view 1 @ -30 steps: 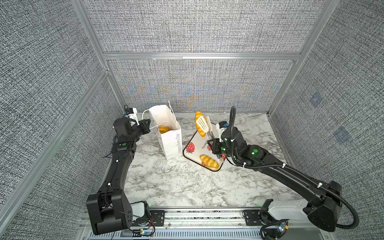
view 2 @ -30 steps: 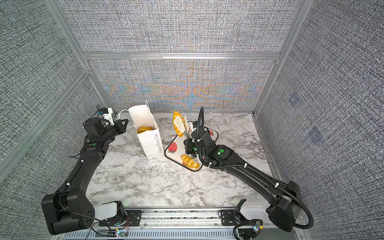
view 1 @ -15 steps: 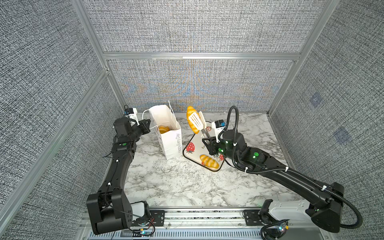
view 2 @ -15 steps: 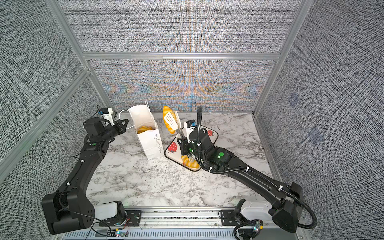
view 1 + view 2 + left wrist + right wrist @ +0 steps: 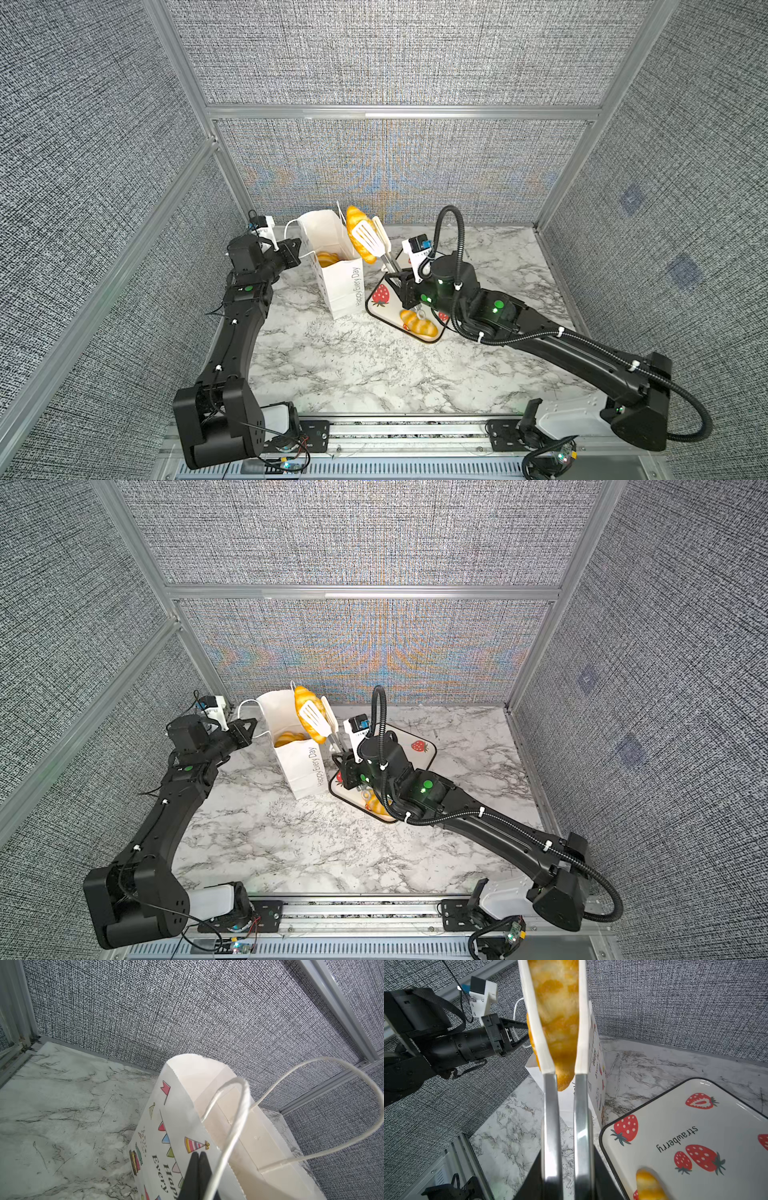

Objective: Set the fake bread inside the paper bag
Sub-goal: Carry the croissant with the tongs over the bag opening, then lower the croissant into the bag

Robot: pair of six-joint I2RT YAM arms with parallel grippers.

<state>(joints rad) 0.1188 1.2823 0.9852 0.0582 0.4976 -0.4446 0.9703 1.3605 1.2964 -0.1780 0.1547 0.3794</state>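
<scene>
Hiding rolls [image 5: 327, 259]: bag [image 5: 344, 286]; R wrist crops tongs' [image 5: 550, 1115] loaf [image 5: 558, 1022].

One bag [image 5: 343, 286], one tray [image 5: 664, 1118], one tongs [image 5: 368, 240], two loaves [image 5: 355, 219] [image 5: 419, 327] outside.

On the desk [image 5: 353, 365], the paper bag [image 5: 343, 282] stands with rolls [image 5: 327, 258] inside. Right of the bag lies the strawberry tray [image 5: 386, 313], a loaf [image 5: 419, 327] on it. Above the bag's right rim, tongs [image 5: 369, 241] hold a second loaf [image 5: 355, 216].
</scene>
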